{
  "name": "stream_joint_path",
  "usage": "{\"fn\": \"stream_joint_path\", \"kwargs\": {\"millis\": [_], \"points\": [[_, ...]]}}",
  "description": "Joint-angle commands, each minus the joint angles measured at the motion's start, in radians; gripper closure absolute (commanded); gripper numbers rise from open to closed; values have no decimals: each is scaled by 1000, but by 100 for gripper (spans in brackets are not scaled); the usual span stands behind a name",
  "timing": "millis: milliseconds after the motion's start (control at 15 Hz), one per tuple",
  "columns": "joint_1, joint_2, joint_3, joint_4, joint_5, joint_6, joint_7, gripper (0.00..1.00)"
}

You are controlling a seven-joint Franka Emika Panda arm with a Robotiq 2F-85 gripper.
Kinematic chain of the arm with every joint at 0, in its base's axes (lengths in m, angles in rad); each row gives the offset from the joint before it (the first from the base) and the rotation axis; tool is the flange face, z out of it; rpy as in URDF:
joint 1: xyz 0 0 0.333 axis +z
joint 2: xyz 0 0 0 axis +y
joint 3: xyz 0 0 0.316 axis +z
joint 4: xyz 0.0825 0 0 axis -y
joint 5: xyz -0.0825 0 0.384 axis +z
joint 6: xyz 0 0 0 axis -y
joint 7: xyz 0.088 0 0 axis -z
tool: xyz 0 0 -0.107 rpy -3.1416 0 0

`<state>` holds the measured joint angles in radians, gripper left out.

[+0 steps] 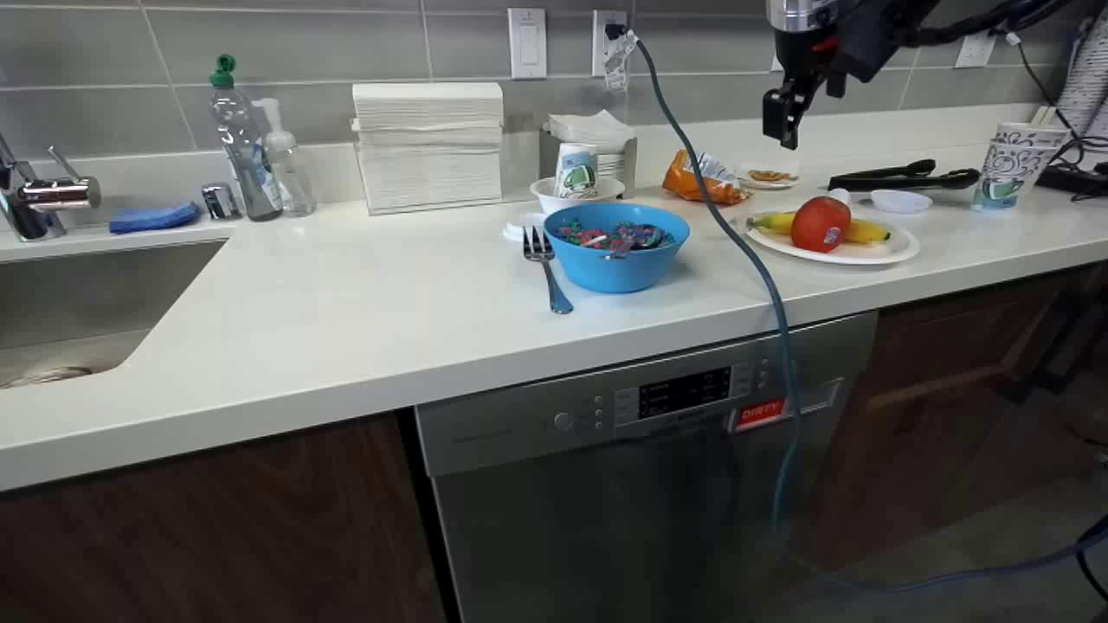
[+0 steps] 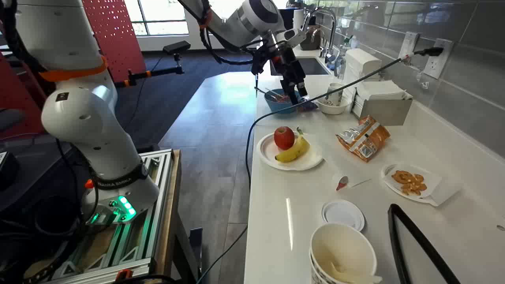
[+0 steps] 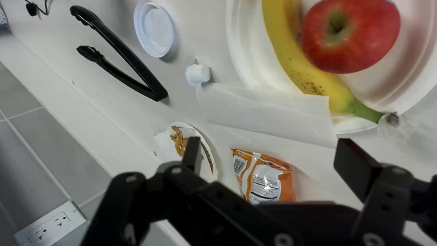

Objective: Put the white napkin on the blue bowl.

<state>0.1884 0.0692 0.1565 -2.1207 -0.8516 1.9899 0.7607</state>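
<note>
"One Robotiq gripper, fingers spread wide; anything in its grasp?"

"Nothing; it hangs above the counter. Just past the fingertips in the wrist view lies the white napkin, between the white fruit plate and the orange snack bag. It hides a stretch of the plate's rim, though I can't tell whether it rests on it"

"How will it handle?"

"Light and limp, I'd judge: too soft to break, thin enough to slide or crumple. I'd pinch the long edge on the snack bag's side, near its middle, away from the rim and the banana. The tips probably need to brush the counter to gather it"

"And room to move?"

"Snug down there, with the small white tub just by one corner. In both exterior views the power cord strings across between plate and blue bowl, so I'd rise high before crossing and mind the arm too. The bowl stands near the counter's front edge, a fork beside it; I'd let go over the bowl's middle, since so thin a sheet may drift"
</note>
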Motion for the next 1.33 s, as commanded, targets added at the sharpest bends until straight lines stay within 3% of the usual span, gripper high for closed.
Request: {"fn": "stream_joint_path", "kwargs": {"millis": [0, 1267], "points": [[0, 0, 1, 2, 1, -2, -1, 0], [0, 15, -1, 10, -29, -6, 27, 0]]}}
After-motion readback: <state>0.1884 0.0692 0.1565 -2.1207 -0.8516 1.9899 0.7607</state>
